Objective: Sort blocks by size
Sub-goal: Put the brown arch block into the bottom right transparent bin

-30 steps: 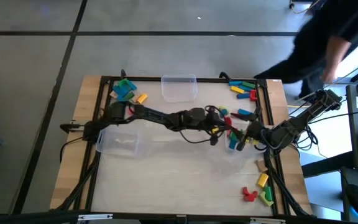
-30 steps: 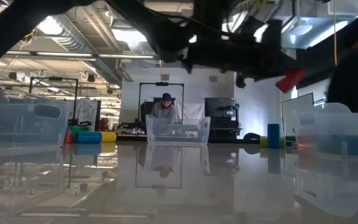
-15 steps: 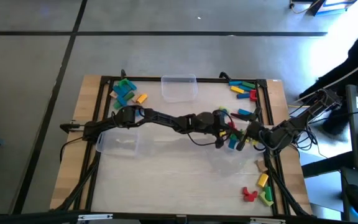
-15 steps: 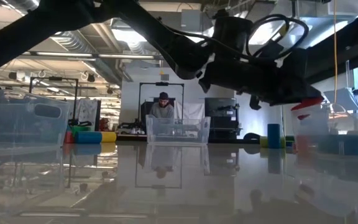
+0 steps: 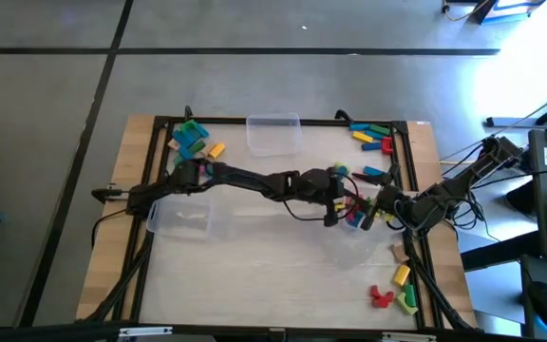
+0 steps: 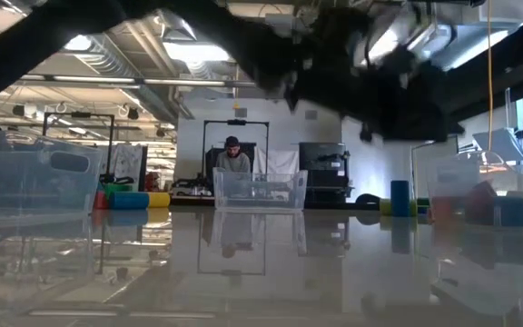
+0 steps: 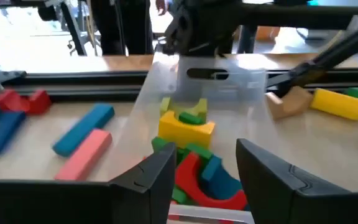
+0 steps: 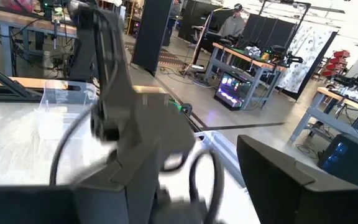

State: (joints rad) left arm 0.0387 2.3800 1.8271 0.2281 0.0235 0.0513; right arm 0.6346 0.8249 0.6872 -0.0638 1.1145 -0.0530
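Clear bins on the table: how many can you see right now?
3. One bin sits at the far edge's middle, one bin lies on the left side under the left arm, and one bin holds blocks below the left gripper. Others may be hidden.

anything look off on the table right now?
Nothing damaged or spilled. Loose blocks sit in separate clusters at the far-left corner, far-right corner and near-right corner, as expected mid-sort. The left gripper hangs open over a clear bin of mixed blocks.
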